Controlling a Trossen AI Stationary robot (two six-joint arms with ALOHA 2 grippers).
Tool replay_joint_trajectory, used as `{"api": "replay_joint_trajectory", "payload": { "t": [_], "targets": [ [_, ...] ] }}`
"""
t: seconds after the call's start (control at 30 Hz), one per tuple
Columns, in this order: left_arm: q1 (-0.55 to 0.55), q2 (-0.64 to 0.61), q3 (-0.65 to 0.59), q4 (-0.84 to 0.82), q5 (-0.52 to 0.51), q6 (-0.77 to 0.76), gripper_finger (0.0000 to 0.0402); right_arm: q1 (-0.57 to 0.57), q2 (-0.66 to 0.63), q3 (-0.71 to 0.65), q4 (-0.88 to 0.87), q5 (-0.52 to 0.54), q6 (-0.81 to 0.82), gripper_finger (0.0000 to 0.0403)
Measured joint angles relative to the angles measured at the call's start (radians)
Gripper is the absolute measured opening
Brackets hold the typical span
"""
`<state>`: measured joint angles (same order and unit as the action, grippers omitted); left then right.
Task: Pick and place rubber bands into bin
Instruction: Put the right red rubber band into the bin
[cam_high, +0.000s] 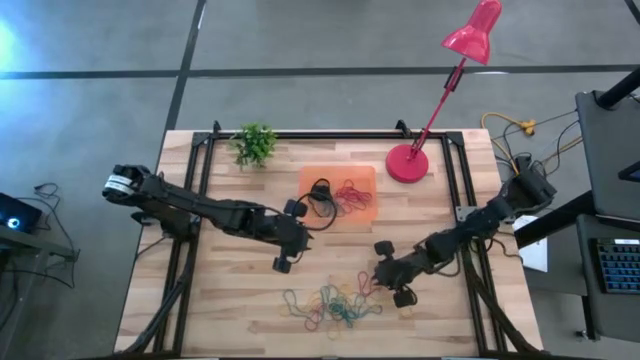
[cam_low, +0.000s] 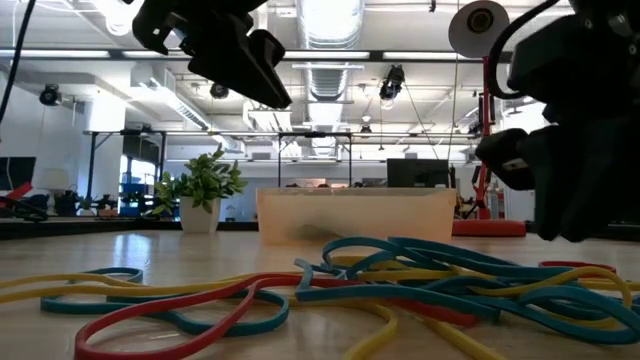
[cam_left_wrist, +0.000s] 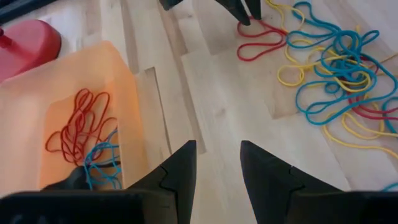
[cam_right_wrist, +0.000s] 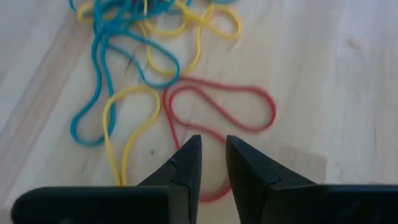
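The right gripper (cam_right_wrist: 212, 163) sits low at the right end of the rubber bands (cam_high: 332, 303) piled near the table's front edge, its fingers narrowly parted astride a red band (cam_right_wrist: 219, 115), gripping nothing; the left gripper (cam_left_wrist: 217, 168), open and empty, hangs beside the bin (cam_high: 362, 176), which holds several bands.

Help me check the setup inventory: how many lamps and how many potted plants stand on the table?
1 red lamp at the far edge right of the orange bin; 1 potted plant at the far edge left of it. None seem hidden.
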<state>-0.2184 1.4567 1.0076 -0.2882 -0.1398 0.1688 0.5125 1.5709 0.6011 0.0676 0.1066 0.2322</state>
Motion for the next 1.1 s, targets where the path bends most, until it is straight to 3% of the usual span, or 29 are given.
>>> {"api": "replay_joint_trajectory", "payload": {
  "t": [0.57,0.83,1.1],
  "targets": [
    [-0.047,-0.002,-0.001,-0.056,0.003,-0.116,0.0109,0.002,0.019,0.004,-0.121,-0.044,-0.004,0.0210],
    [-0.160,-0.059,-0.001,-0.096,-0.004,-0.256,0.0109,0.003,0.030,0.005,-0.125,-0.021,-0.009,0.0220],
    [-0.289,-0.137,-0.001,-0.097,-0.174,-0.296,0.0109,-0.006,0.084,0.054,-0.108,0.028,-0.103,0.0219]
  ]
}}
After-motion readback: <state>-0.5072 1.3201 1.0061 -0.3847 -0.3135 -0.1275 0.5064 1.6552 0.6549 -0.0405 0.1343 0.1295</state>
